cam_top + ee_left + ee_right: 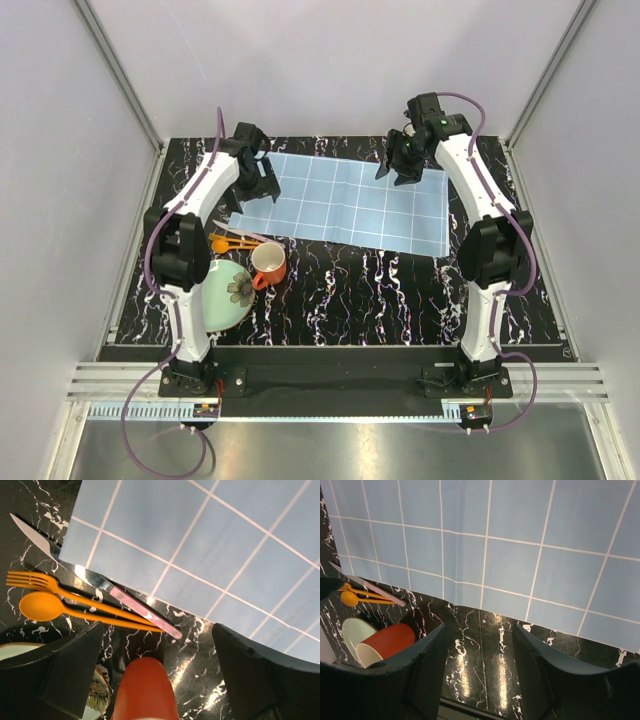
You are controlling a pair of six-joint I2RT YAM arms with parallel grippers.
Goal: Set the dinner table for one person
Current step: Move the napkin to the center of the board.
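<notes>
Gleaming veined dinner table (380,290) (gridded placemat (340,200))

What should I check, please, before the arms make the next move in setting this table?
1. Left tool open and empty: ok.
2. Right tool open and empty: ok.
3. Placemat square to the dinner table edge: not ok, skewed.
4. Knife free of the placemat: not ok, the corner covers its blade.
5. Fork and spoon uncovered: ok.
6. Cup upright: ok.
</notes>
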